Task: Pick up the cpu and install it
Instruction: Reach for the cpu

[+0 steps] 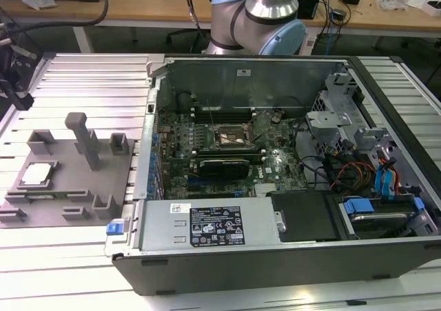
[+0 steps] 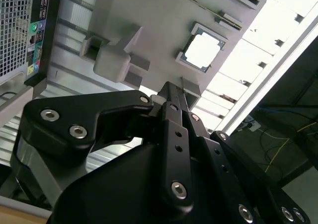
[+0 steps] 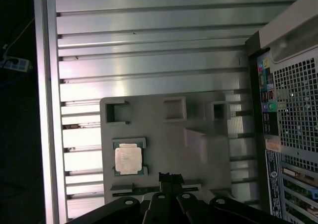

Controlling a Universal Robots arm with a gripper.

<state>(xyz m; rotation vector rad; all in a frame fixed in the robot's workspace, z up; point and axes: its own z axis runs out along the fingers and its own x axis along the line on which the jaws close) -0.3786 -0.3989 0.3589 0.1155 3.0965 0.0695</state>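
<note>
Silvery-white on top, the one cpu (image 1: 38,175) lies flat in a square recess of the single grey tray (image 1: 72,180). It sits toward the exterior view's left end of the tray, which rests on the ribbed aluminium desk (image 1: 89,83). One tall post (image 1: 84,140) stands up from the tray among several lower blocks. The arm (image 1: 258,14) is cut off at the upper edge of the exterior view, with just its thick joint, pale blue caps and, at the left edge, its black gripper visible. In both wrist views the black jaws are pressed together with nothing between them. They point at the tray's edge near the cpu (image 3: 128,159) and are clear of it. They hang well above the desk. To the exterior view's right of the tray lies one opened computer case (image 1: 275,266). Its dark square socket (image 1: 231,138) sits on the green board, partly masked by cables. A long silver box (image 1: 169,221) along the near wall carries one black-and-white label (image 1: 216,227), whose print I cannot make out. In the first wrist view the case's perforated back (image 3: 295,100) is cut off at the picture's edge.
</note>
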